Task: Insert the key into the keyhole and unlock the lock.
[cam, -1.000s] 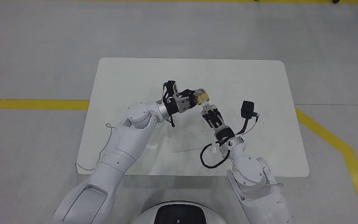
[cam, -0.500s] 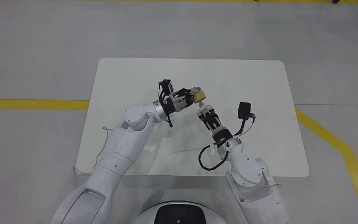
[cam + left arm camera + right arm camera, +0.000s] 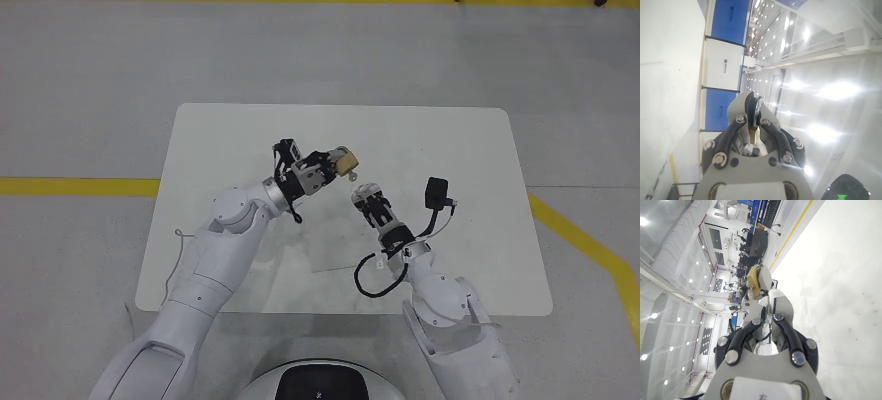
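"Judging from the top view, what can go wrong from here?"

"You hold the lock above the desk with the key already in it, so the likely fault is misalignment. If the right fingers meet the key off its axis, they probably skid on its head. The key's head sticks out of the lock, so a sideways push could lever it loose. The lock is gripped at its shackle end, so the body may swing when pushed. Whether the key squarely faces the right fingers cannot be told."

"And the end effectors?"

"Your left end effector is closed on the lock. Its fingers clamp over the silver shackle, and the brass body sticks out beyond their tips. Your right end effector is closed almost fully on nothing. In the top view it sits near the lock, on the robot's side of it, not touching. The right wrist view places the lock just ahead of the fingertips."
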